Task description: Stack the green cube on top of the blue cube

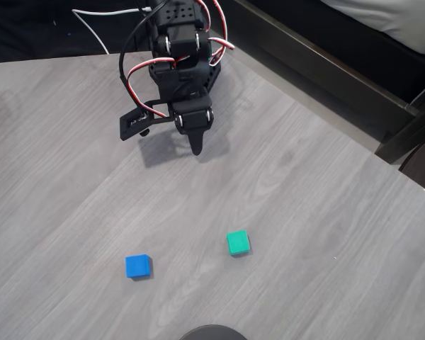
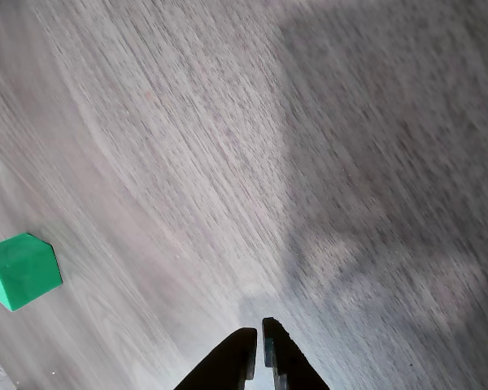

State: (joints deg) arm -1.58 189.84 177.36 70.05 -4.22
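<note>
Grey wood-grain table (image 1: 304, 212) spreads before us, nothing stacked yet. Our black arm (image 1: 180, 64) sits upper centre of the overhead view, its gripper (image 2: 260, 353) empty, fingers nearly together. The green cube (image 1: 238, 242) lies lower centre, the blue cube (image 1: 137, 265) well apart at lower left. We judge reach, grasp and stacking all remain.

The surface (image 1: 304, 212) looks like grey wood-grain laminate, smooth with a faint sheen. The green cube (image 1: 238, 242) and blue cube (image 1: 138, 265) have matt, plain faces. The claw (image 2: 259, 345) looks like black matt plastic.
</note>
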